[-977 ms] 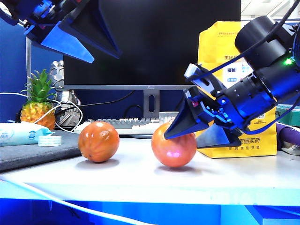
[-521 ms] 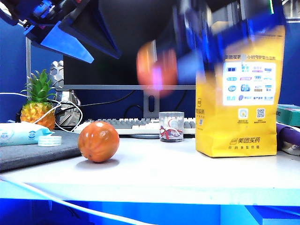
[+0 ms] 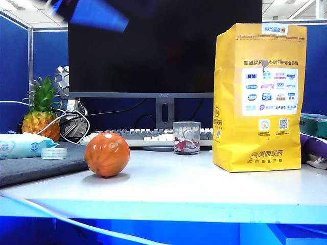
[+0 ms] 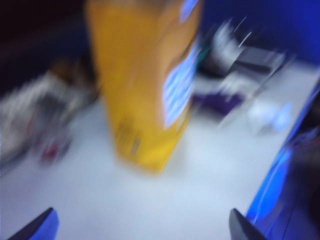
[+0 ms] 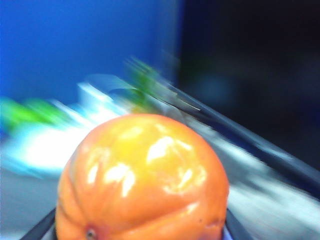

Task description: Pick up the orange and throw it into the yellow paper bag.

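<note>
Lifted away, orange point(image 5: 142, 182) fills right claw point(image 5: 137, 230).

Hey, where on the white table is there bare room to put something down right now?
Free: the white table between the ribbed orange ball and the yellow paper bag, and the whole front strip. Crowded: the back, with the glass cup and keyboard, and the left side with the pineapple and wipes pack.
</note>
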